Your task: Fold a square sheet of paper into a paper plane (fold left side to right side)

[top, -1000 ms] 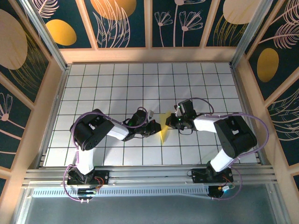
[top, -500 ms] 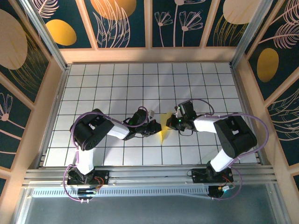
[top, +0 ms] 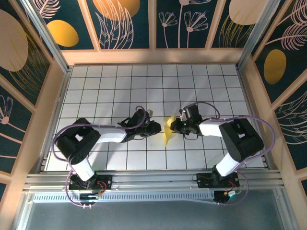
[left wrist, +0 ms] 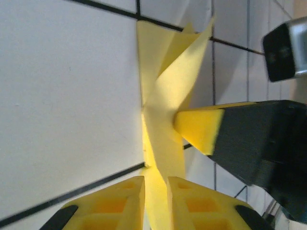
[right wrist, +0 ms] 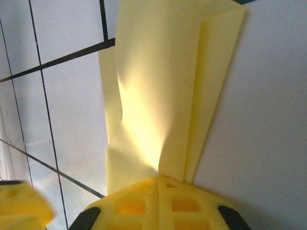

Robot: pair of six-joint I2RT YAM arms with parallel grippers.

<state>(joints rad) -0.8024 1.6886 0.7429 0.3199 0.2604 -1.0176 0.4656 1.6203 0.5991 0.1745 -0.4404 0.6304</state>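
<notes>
Right claw [right wrist: 158, 183] is clamping the folded pale yellow paper sheet [right wrist: 158, 86]; left claw [left wrist: 156, 191] is gaping slightly clear of it.

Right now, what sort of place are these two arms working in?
Probably a purpose-built robot test cell: a white gridded tabletop, wood-framed painted walls closing it in, and an aluminium rail carrying the left arm base and right arm base. The workpiece is a folded yellow paper.
</notes>
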